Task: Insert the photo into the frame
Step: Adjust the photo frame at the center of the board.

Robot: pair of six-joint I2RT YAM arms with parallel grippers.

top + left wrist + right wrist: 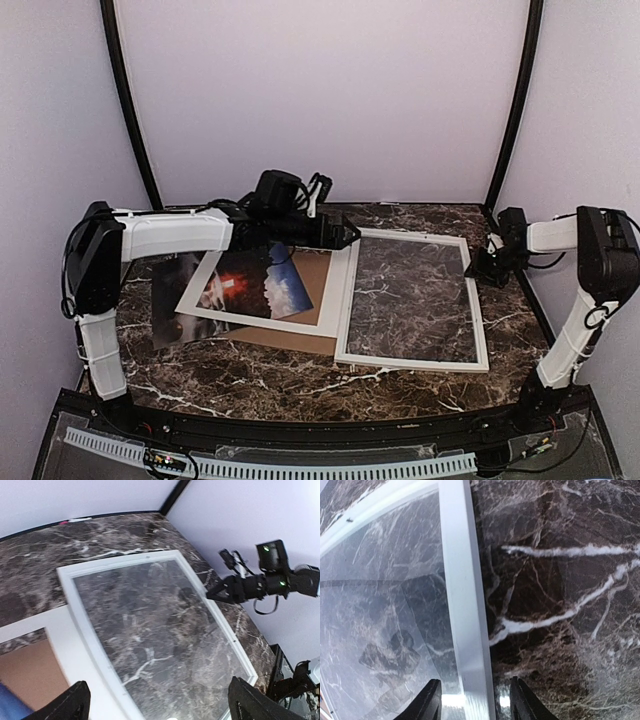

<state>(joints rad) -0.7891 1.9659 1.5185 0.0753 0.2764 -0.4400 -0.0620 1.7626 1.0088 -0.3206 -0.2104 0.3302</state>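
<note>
Frame (410, 361) window open above; left arm (175, 233) overhangs mat (250, 321); right jaws astride frame's right rail.

L end effector (157, 705) spread wide, aimed toward R side; R end effector (476, 700) part-spread, aimed downward.

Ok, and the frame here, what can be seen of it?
The frame is a large rectangle with a thin white border around what looks like a clear pane, through which the marble table shows. It lies flat and empty on the table's right half, its left edge against the white mat board. The right gripper straddles its right rail, not yet closed on it.
</note>
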